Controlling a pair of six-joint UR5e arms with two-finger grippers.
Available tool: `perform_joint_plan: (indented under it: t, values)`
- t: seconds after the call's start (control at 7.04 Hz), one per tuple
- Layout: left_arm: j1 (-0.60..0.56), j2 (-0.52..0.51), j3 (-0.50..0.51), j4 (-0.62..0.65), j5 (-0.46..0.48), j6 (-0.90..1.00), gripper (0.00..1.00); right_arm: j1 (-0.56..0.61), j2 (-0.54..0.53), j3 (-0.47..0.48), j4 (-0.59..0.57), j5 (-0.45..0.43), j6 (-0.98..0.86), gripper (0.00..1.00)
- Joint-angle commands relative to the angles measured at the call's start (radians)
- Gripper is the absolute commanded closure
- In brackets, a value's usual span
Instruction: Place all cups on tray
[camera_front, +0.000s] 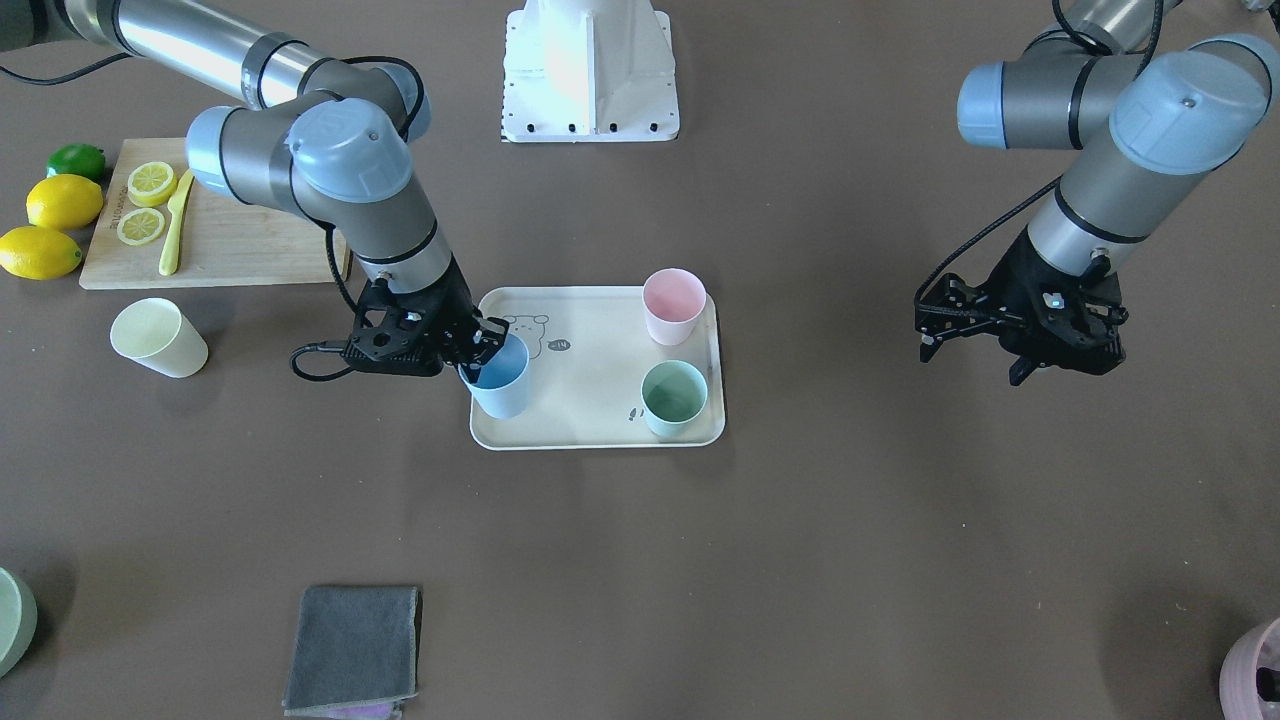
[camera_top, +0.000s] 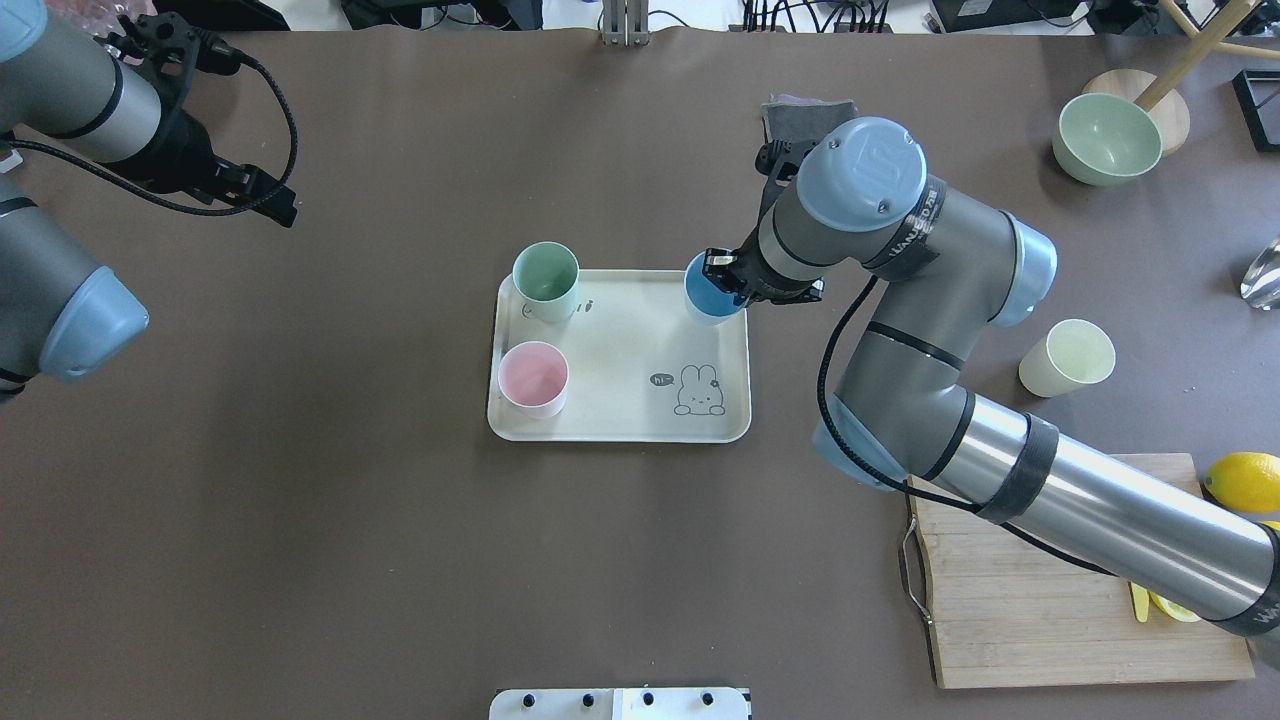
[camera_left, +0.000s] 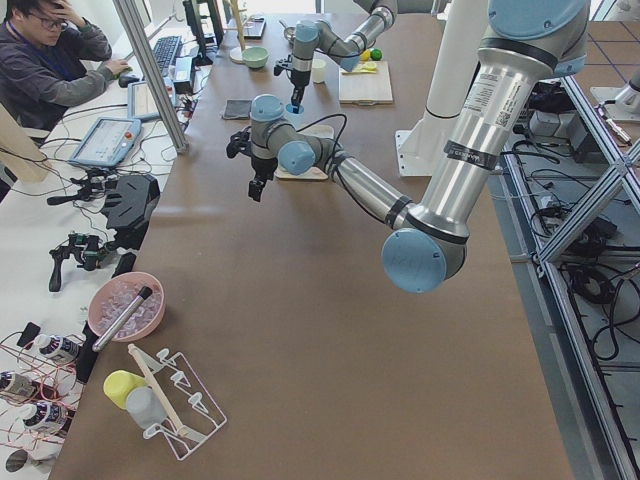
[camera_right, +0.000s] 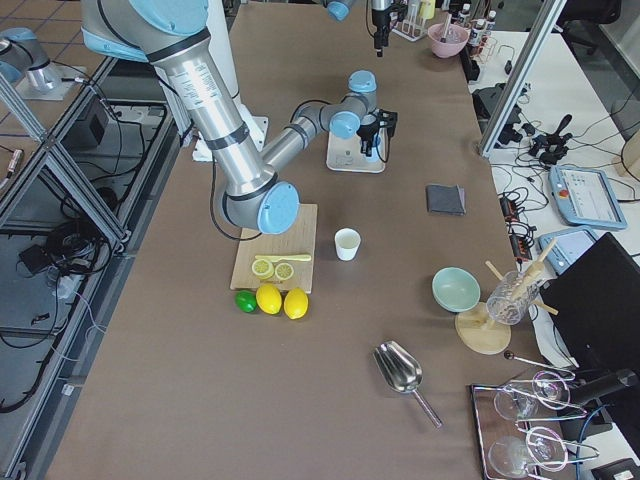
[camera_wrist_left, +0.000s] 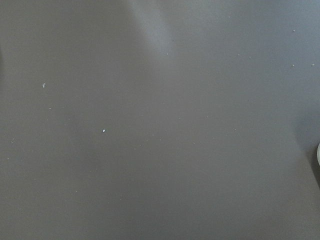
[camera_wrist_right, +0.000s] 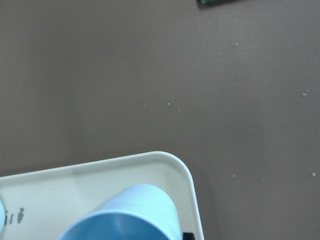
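The right fingers (camera_front: 487, 347) are closed on the rim of the blue cup (camera_front: 500, 385), one finger inside the mouth and one outside. They hold it over the tray (camera_front: 590, 400), at the corner on the robot's right and far from its base. The cup leans, with its mouth tipped toward the arm. Its base sits very close to the raised rim, and from these angles I cannot tell whether it touches the tray floor yet.

The step in hand is setting this cup down, and the main concern is that corner. If the base lands on the rim, the cup will rock or slide off onto the desk (camera_front: 640, 560) when it is let go. I would shift it a little toward the middle of the tray and bring it upright before lowering. The fingers should part only once the base sits flat, then lift straight up so the inner finger does not catch the wall and tip the cup.

There is plenty of room, since the pink cup (camera_front: 672, 303) and green cup (camera_front: 673, 397) stand upright at the opposite end, well apart from it. A pale yellow cup (camera_front: 160, 338) is out on the desk on the robot's right, not yet on the tray. The left fingers (camera_front: 970, 350) hang spread apart over bare desk with nothing in them.
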Motion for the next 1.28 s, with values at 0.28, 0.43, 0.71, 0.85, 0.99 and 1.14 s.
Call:
perform_joint_plan:
  t: [0.28, 0.43, 0.71, 0.85, 0.99, 1.14]
  values:
    - [0.003, 0.002, 0.003, -0.005, 0.002, -0.006, 0.02, 0.010, 0.030, -0.008, -0.006, -0.072, -0.009, 0.45]
    - [0.005, 0.002, 0.004, -0.005, 0.002, -0.006, 0.02, 0.010, 0.030, -0.006, -0.004, -0.091, -0.014, 0.01]
    - [0.005, 0.002, 0.004, -0.005, 0.002, -0.006, 0.02, 0.024, 0.027, 0.015, -0.007, -0.088, -0.059, 0.00]
    - [0.005, 0.002, 0.004, -0.005, 0.003, -0.006, 0.02, 0.063, 0.000, 0.046, -0.012, -0.042, -0.110, 0.00]
    - [0.006, 0.002, 0.004, -0.005, 0.005, -0.006, 0.02, 0.118, -0.108, 0.125, -0.007, 0.043, -0.217, 0.00]
    - [0.005, 0.003, 0.004, -0.005, 0.005, -0.006, 0.02, 0.163, -0.255, 0.234, -0.004, 0.085, -0.328, 0.00]
